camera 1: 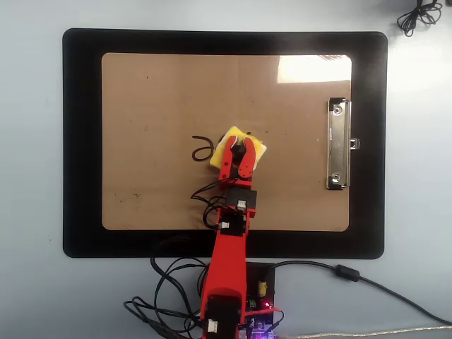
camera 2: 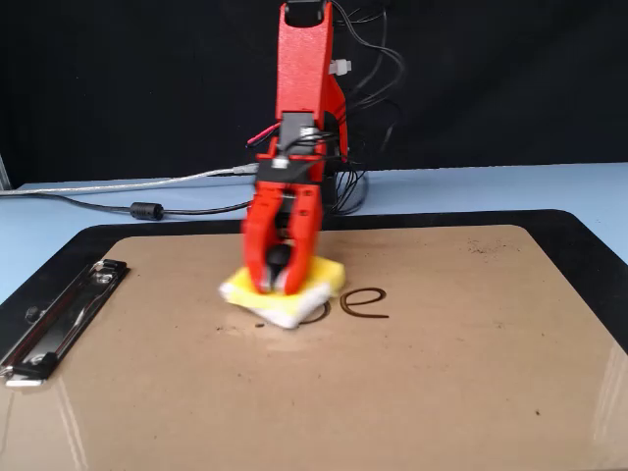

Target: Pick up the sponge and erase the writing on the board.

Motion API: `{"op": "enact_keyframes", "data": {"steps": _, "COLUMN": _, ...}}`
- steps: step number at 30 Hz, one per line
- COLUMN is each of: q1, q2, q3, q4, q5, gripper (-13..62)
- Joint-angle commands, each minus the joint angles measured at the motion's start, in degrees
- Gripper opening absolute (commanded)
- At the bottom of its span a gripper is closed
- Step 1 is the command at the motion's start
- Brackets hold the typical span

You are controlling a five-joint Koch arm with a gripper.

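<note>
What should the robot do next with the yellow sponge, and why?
Probably slide the sponge a little further left in the overhead view, pressed on the board. The gripper grips it over the middle of the writing, so only the "e" shows uncovered beside it. Wiping on across that letter should clear what is left.

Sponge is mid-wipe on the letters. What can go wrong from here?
1. The claw grips only the sponge by its knob, so a tilt may lift an edge and miss strokes.
2. One letter is still beside it in the overhead view; a short stroke leaves it.
3. Dragging may smear ink across the board.
</note>
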State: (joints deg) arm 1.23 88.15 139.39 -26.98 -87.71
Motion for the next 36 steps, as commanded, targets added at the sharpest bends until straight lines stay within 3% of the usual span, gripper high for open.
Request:
{"op": "enact_keyframes", "data": {"steps": 1, "q1": 0.2, "q2": 2.3, "q3": 0.4, "q4": -1.4, "q5": -2.2, "gripper": -8.1}}
{"op": "enact_keyframes", "data": {"steps": 6, "q1": 5.1, "q2": 17.7, "q3": 15.7, "q4": -1.8, "q5": -1.7, "gripper": -8.1}}
{"op": "enact_keyframes", "data": {"steps": 9, "q1": 9.3, "q2": 18.9, "q3": 16.4, "q4": -1.5, "q5": -1.7, "gripper": -8.1}}
{"op": "enact_keyframes", "data": {"steps": 12, "q1": 9.4, "q2": 8.3, "q3": 6.4, "q4": -1.9, "q5": -1.8, "gripper": -8.1}}
{"op": "enact_keyframes", "data": {"steps": 16, "q1": 8.9, "q2": -13.8, "q3": -15.8, "q4": -2.1, "q5": -1.8, "gripper": -8.1}}
{"op": "enact_keyframes", "data": {"steps": 19, "q1": 7.8, "q2": -20.1, "q3": -22.4, "q4": -2.0, "q5": -1.8, "gripper": -8.1}}
{"op": "enact_keyframes", "data": {"steps": 21, "q1": 8.1, "q2": -16.8, "q3": -17.7, "q4": -1.8, "q5": -1.8, "gripper": -8.1}}
{"op": "enact_keyframes", "data": {"steps": 27, "q1": 9.0, "q2": 10.1, "q3": 10.3, "q4": -1.1, "q5": -1.8, "gripper": -8.1}}
{"op": "enact_keyframes", "data": {"steps": 29, "q1": 9.0, "q2": 14.2, "q3": 14.2, "q4": -0.9, "q5": -1.8, "gripper": -8.1}}
{"op": "enact_keyframes", "data": {"steps": 32, "q1": 7.0, "q2": 7.6, "q3": 7.0, "q4": 1.2, "q5": -1.9, "gripper": -8.1}}
{"op": "enact_keyframes", "data": {"steps": 36, "q1": 2.4, "q2": -9.4, "q3": -12.1, "q4": 6.9, "q5": -2.1, "gripper": -8.1}}
